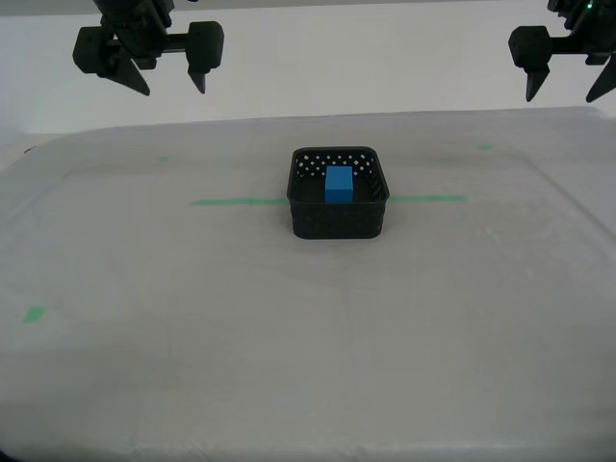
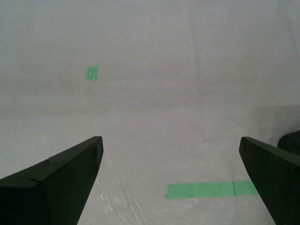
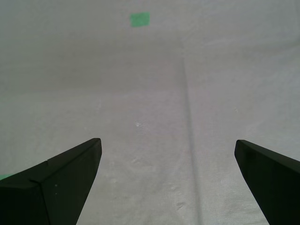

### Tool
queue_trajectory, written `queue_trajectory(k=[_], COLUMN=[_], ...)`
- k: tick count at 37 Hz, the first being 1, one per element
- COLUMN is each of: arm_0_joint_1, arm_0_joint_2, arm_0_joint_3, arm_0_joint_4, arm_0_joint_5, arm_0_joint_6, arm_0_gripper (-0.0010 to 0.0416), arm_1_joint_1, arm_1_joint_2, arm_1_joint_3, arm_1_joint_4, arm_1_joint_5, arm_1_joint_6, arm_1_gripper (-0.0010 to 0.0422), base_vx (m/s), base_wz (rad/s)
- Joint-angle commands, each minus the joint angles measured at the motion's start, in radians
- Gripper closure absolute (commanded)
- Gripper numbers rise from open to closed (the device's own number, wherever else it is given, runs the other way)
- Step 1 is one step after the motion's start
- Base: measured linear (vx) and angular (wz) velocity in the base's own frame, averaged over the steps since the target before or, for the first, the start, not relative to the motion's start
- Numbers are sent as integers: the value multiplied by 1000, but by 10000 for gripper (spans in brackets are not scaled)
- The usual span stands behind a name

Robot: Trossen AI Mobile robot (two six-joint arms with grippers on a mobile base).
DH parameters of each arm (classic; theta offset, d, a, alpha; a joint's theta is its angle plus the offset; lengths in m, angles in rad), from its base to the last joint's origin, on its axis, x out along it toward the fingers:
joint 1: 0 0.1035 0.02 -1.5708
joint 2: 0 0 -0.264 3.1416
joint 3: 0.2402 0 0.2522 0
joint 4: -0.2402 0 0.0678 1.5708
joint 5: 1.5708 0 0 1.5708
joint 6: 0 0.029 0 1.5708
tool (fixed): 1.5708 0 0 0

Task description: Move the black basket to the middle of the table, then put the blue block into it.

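Note:
The black basket [image 1: 337,223] stands in the middle of the table [image 1: 289,346], on the line of green tape. The blue block [image 1: 339,184] stands inside it, near its far wall. My second gripper [image 1: 173,89] hangs high above the far part of the table at the exterior view's left, open and empty; it also shows in the second wrist view [image 2: 169,140]. My first gripper [image 1: 561,96] hangs high at the exterior view's right, open and empty; it also shows in the first wrist view [image 3: 167,140]. Both are well away from the basket.
Green tape strips [image 1: 241,202] [image 1: 428,199] run out from either side of the basket. Small green marks lie at the far left [image 1: 162,159], far right [image 1: 484,146] and near left [image 1: 35,314]. The second wrist view shows a strip [image 2: 206,189] and a mark [image 2: 92,72].

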Motion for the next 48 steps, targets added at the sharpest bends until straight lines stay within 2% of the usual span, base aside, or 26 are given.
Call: queue_trajectory(k=[1, 48], arm_0_joint_1=[0, 0], arm_0_joint_2=[-1, -1], arm_0_joint_3=[2, 2], arm_0_joint_4=[1, 1], arm_0_joint_5=[-1, -1], arm_0_joint_6=[2, 2], arm_0_gripper=[7, 7], arm_1_joint_1=[0, 0], arm_1_joint_2=[-1, -1], arm_1_joint_3=[1, 1], arm_1_joint_4=[1, 1], arm_1_joint_5=[3, 3], arm_1_joint_6=[4, 3], arm_1_gripper=[12, 12], base_vx=[0, 0], base_wz=[0, 0])
